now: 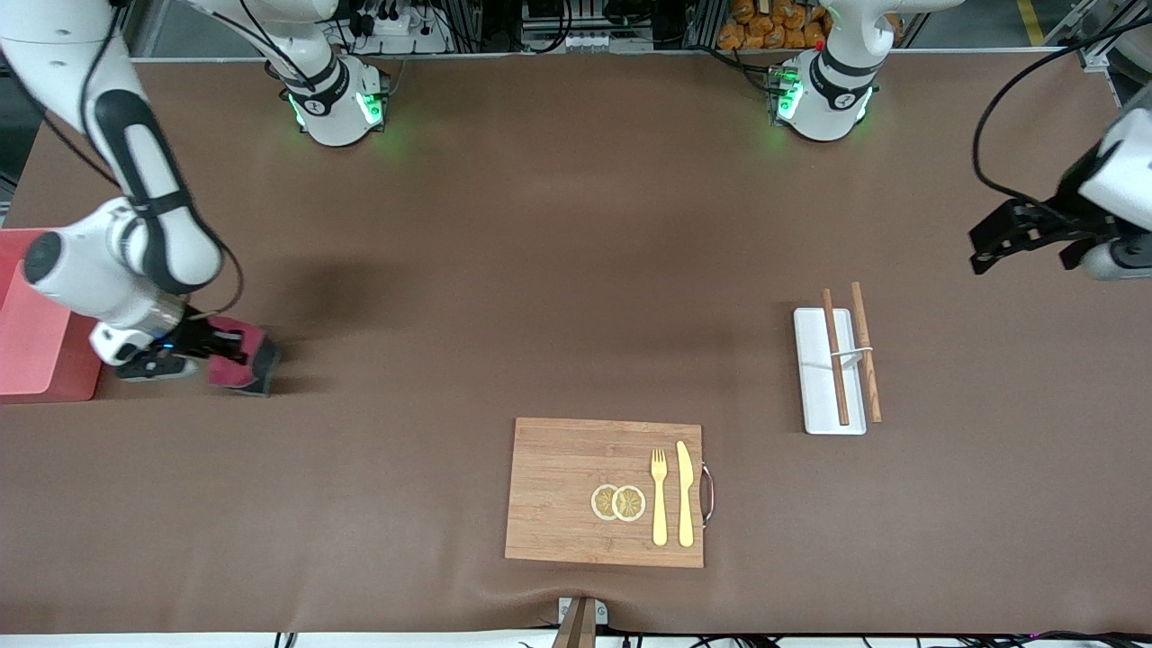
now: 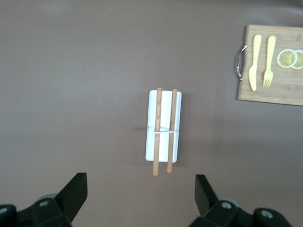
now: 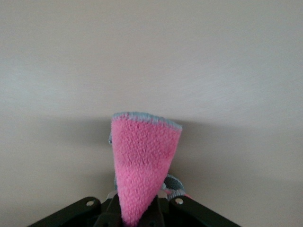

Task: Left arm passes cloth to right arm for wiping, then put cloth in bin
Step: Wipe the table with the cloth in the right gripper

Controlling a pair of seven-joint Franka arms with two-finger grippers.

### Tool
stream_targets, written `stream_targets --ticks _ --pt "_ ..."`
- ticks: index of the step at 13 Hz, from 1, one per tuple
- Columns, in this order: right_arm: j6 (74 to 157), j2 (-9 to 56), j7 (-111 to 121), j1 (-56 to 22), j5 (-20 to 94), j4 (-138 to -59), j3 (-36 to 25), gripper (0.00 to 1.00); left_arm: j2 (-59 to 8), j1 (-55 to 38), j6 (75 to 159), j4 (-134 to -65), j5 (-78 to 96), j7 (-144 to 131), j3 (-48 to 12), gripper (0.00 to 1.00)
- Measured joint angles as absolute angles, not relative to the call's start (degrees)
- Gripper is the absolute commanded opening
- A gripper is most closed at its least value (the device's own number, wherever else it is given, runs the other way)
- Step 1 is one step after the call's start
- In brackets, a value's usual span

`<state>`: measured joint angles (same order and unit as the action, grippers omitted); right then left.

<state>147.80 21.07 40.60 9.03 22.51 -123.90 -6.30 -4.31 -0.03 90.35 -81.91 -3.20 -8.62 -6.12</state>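
Brown matting covers the bench (image 1: 558,270) from end to end. At the right arm's end, the right tool (image 1: 236,353) is held low over the matting, clenched on the cloth (image 1: 241,351), beside the bin (image 1: 36,346) that sits at the bench edge. In the right wrist view the cloth (image 3: 142,165) is seen pinched at one end between the fingers, the rest standing out as a pink fuzzy wedge with a grey hem.

The left tool (image 1: 990,247) is held up over the left arm's end of the bench, released and empty, fingers (image 2: 71,194) spread wide; this arm is judged to be waiting. Below it lie the white tray (image 1: 814,396) and two wooden sticks (image 1: 850,355). Nearer the front camera sits the wooden board (image 1: 558,486), carrying lemon slices (image 1: 618,502), a fork (image 1: 659,495) and a knife (image 1: 686,493).

The cloth is judged light, soft and limp, not fragile, its pile giving good friction. A pinch on a bunched fold is judged best, since a single thin edge could be pulled free during wiping. When let go over the bin, it may cling to the pads.
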Motion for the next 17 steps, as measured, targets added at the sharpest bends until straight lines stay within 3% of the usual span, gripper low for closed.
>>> stream_targets --ticks 4,9,17 --pt "147.1 21.7 50.4 15.3 18.1 -119.3 -6.5 0.0 -4.3 -0.7 89.2 -82.2 -3.2 -8.7 -6.3 1.0" --pt "146.9 25.0 46.6 13.8 17.7 -119.8 -5.5 0.0 -4.0 -0.7 87.4 -82.2 -3.2 -8.7 -6.2 1.0" --pt "147.1 25.8 3.3 -9.3 17.7 -121.1 -4.7 0.0 -3.4 -0.7 87.0 -82.3 -3.2 -8.7 -6.3 1.0"
